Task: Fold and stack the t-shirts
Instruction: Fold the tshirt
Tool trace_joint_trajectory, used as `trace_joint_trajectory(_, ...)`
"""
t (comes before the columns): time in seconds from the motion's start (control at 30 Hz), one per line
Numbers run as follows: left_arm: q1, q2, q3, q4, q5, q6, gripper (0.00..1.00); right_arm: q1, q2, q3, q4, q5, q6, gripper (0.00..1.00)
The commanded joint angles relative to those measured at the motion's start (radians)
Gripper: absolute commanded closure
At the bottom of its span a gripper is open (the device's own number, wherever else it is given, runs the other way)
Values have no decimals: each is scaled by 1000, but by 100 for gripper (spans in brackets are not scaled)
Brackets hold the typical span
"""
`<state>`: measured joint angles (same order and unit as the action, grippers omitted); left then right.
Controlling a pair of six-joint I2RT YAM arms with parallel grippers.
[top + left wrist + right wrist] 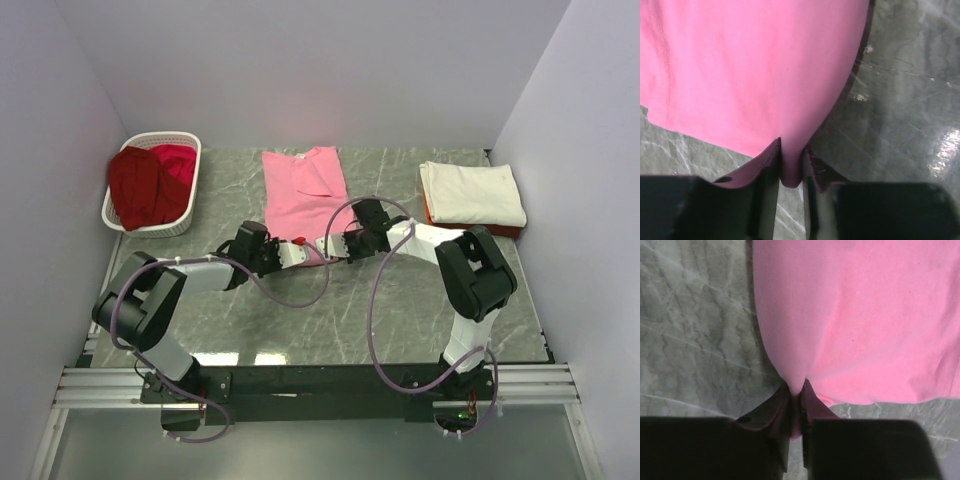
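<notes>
A pink t-shirt point(305, 190) lies partly folded at the back middle of the table, its near hem toward the arms. My left gripper point(298, 252) is shut on the hem's near left corner; in the left wrist view pink cloth point(750, 75) is pinched between the jaws of the left gripper point(791, 147). My right gripper point(335, 248) is shut on the near right corner, and the right wrist view shows the pink cloth point(855, 325) bunched between the jaws of the right gripper point(796, 386). A folded cream-white t-shirt point(470, 193) rests on an orange-red one point(508, 231) at the back right.
A white slatted basket point(150, 228) at the back left holds a dark red shirt point(135, 185) and a crimson one point(175, 160). Grey walls close in the table on the left, back and right. Both arms reach inward, their wrists close together.
</notes>
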<state>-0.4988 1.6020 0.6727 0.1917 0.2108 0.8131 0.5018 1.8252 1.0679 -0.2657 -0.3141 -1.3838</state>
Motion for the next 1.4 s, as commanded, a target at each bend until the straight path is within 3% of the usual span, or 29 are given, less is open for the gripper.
trace_joint_trajectory(0.0,5,13,11,18,-30,-3,86,4,-18,8,-36,-28,-17,90)
trace_joint_trajectory(0.07,5,0,10,14,-19,-17,99,6,-41,-3,-52,-54,-18,94)
trace_joint_trajectory(0.13,2,-36,-2,-15,1,-29,99,6,-76,-20,-93,-69,-20,100)
trace_joint_trajectory(0.23,-38,-141,-12,-165,42,-57,99,6,-163,-74,-195,-112,-46,100)
trace_joint_trajectory(0.37,-156,-308,-41,-362,125,-123,99,12,-311,-169,-389,-167,-89,100)
trace_joint_trajectory(0.53,-312,-436,-93,-452,220,-253,100,46,-556,-324,-575,-207,-55,100)
trace_joint_trajectory(0.6,-366,-471,-94,-500,225,-276,100,47,-630,-353,-598,-220,-11,100)
trace_joint_trajectory(0.73,-374,-517,-84,-506,191,-272,100,43,-753,-344,-512,-166,147,100)
trace_joint_trajectory(0.8,-366,-508,-67,-480,167,-247,100,38,-730,-268,-485,-106,216,100)
trace_joint_trajectory(0.93,-293,-420,10,-440,128,-174,99,-17,-528,-61,-463,-66,291,100)
trace_joint_trajectory(1.07,-119,-305,118,-336,189,-169,99,-75,-335,157,-486,-62,335,100)
trace_joint_trajectory(1.37,124,23,401,-200,257,-233,99,-157,72,639,-512,-31,456,100)
